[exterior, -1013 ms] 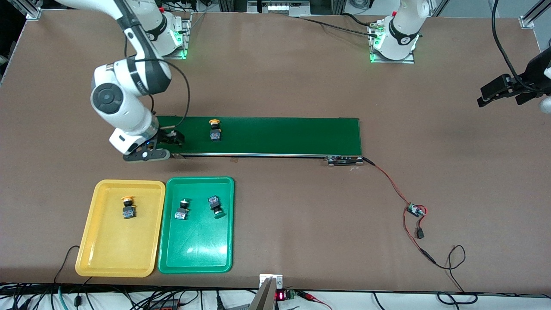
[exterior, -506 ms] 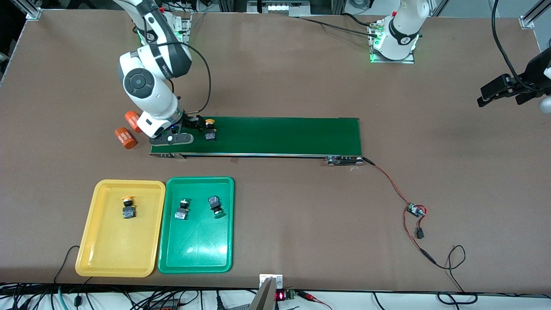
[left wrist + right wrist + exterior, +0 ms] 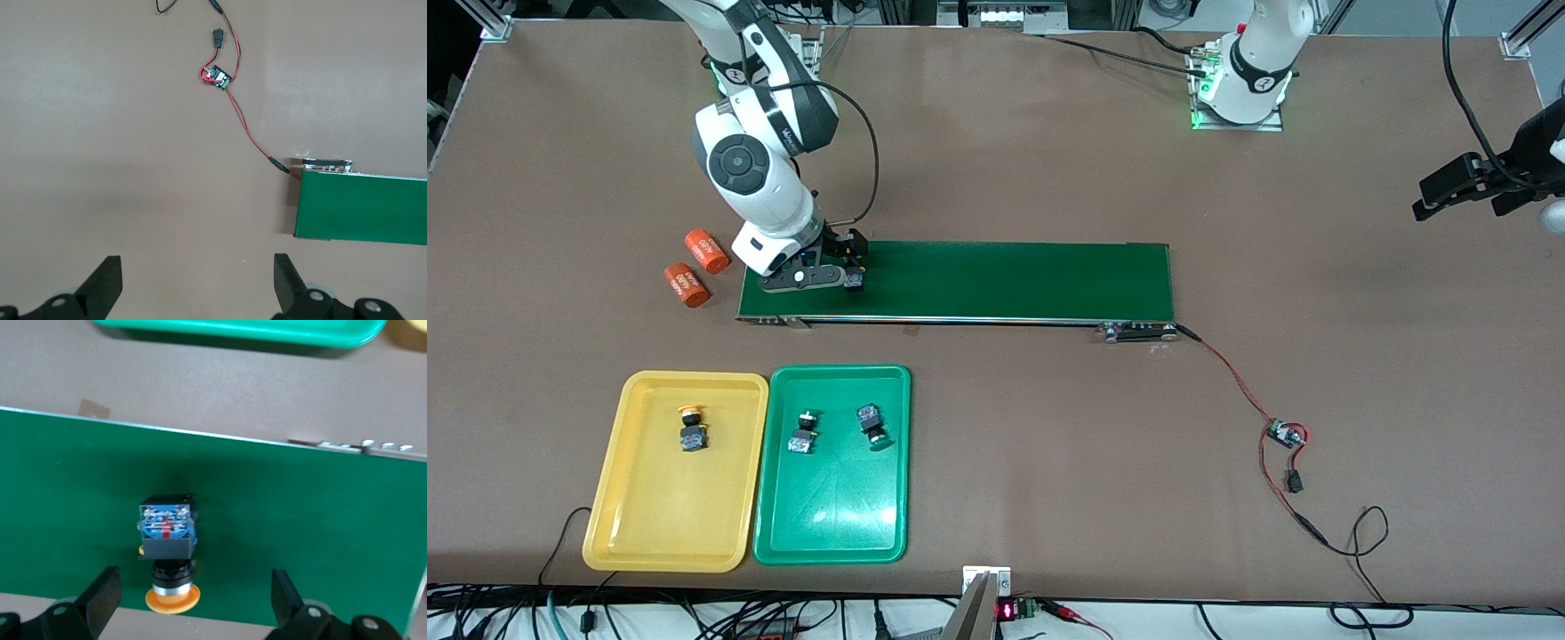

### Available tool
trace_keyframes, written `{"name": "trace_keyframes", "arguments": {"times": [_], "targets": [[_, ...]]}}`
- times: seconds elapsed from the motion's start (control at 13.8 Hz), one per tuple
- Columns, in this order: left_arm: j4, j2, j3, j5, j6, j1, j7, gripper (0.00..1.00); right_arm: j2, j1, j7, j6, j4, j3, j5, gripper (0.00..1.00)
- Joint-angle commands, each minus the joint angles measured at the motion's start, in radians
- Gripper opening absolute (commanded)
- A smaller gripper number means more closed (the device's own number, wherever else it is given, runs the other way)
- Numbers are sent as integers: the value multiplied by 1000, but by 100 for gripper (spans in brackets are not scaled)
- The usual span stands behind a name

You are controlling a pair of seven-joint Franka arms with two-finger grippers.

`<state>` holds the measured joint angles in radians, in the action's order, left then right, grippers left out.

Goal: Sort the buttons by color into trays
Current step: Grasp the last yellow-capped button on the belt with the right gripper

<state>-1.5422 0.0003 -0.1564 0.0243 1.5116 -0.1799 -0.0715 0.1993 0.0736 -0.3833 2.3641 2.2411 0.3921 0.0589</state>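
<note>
Because one yellow-capped button lies on the conveyor belt, at the belt's end toward the right arm's base, the right gripper hangs low over it with fingers spread wide, the button between them and not yet pinched. Judged from this, the grasp is the step in hand. Nearer the front camera than the belt sit the yellow tray and, just beside it, the green tray. One yellow-capped button lies in the yellow tray, two green-capped buttons in the green, so the sorting looks nearly done. Two orange cylinders lie just off the belt's end. Waiting well off the belt's other end, the left gripper holds nothing, fingers spread.
</note>
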Motion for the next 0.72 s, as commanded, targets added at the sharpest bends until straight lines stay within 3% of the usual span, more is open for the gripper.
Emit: {"name": "trace_keyframes", "arguments": {"times": [0.0, 0.29, 0.43, 0.65], "targets": [[-4, -14, -2, -3, -11, -1, 16, 100, 9, 3, -3, 33, 22, 4, -16, 100], [-4, -13, 0, -3, -11, -3, 16, 100, 48, 3, 9, 75, 22, 2, -16, 98], [-4, -14, 0, -1, -13, -3, 16, 100, 58, 3, 27, 92, 22, 2, -14, 76], [-4, -13, 0, -1, -13, -3, 16, 100, 61, 2, 50, 93, 22, 2, -11, 67]]}}
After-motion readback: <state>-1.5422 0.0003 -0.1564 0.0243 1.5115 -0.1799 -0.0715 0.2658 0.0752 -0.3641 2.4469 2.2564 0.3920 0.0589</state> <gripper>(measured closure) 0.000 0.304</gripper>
